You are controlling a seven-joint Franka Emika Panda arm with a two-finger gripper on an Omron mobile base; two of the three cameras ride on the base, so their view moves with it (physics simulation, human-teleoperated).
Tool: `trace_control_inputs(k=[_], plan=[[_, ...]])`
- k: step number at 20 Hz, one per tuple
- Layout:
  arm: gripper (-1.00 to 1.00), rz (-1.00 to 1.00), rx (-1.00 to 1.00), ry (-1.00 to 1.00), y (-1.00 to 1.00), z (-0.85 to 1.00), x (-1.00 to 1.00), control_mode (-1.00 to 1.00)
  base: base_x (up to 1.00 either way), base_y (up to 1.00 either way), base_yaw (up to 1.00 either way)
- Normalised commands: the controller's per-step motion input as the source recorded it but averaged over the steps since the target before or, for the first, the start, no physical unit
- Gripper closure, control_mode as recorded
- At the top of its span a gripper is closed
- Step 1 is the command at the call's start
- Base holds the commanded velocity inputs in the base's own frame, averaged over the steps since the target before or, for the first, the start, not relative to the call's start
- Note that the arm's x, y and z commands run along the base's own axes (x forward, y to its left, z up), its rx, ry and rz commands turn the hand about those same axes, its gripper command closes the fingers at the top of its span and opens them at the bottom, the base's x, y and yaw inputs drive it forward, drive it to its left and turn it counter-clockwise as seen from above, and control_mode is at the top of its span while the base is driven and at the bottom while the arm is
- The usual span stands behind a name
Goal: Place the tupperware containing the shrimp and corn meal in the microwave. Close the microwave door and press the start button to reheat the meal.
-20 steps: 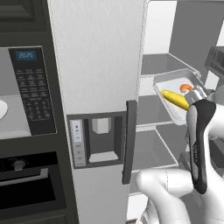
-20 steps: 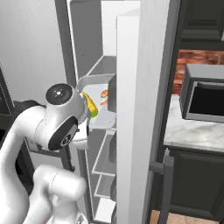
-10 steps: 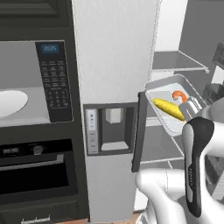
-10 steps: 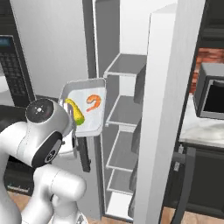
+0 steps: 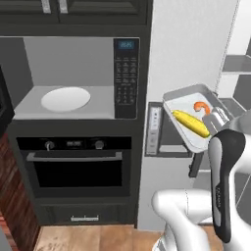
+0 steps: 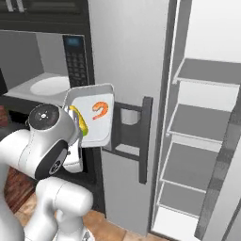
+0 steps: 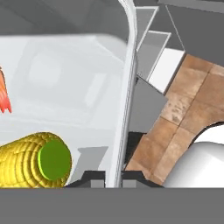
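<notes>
Tupperware (image 5: 192,119) hangs in the air in front of the refrigerator door (image 5: 196,49), carried by my claw (image 7: 109,179), whose dark tips close on the tray's rim at one short end, as the hand view shows. I judge this edge grip is chosen so that the food stays free of the fingers, but the tray is tilted in both base views, and the corn cob (image 5: 190,123) lies toward the lower end, beside the claw, while the shrimp (image 6: 99,109) sits higher. A steeper tilt could let the cob roll out, I think. The microwave (image 5: 73,78) is to the left, and its pale cavity with a white round plate (image 5: 65,98) is exposed; the keypad panel (image 5: 126,78) stands between the cavity and the tray. Below is a black oven (image 5: 73,166) with knobs. The refrigerator's other side stands open, with bare grey shelves (image 6: 202,117), and the floor (image 7: 183,105) is brown tile. The carrying step seems about half done.
</notes>
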Motion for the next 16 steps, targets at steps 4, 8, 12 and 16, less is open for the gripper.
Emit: trace_control_inputs(k=[4,8,12,16], plan=[[1.00,0.00,0.00,0.00,0.00,0.00,0.00,1.00,0.00,0.92,0.29],[1.00,0.00,0.00,0.00,0.00,0.00,0.00,1.00,0.02,0.91,0.20],[1.00,0.00,0.00,0.00,0.00,0.00,0.00,1.00,0.17,0.70,0.04],[1.00,0.00,0.00,0.00,0.00,0.00,0.00,1.00,0.25,0.46,0.00]])
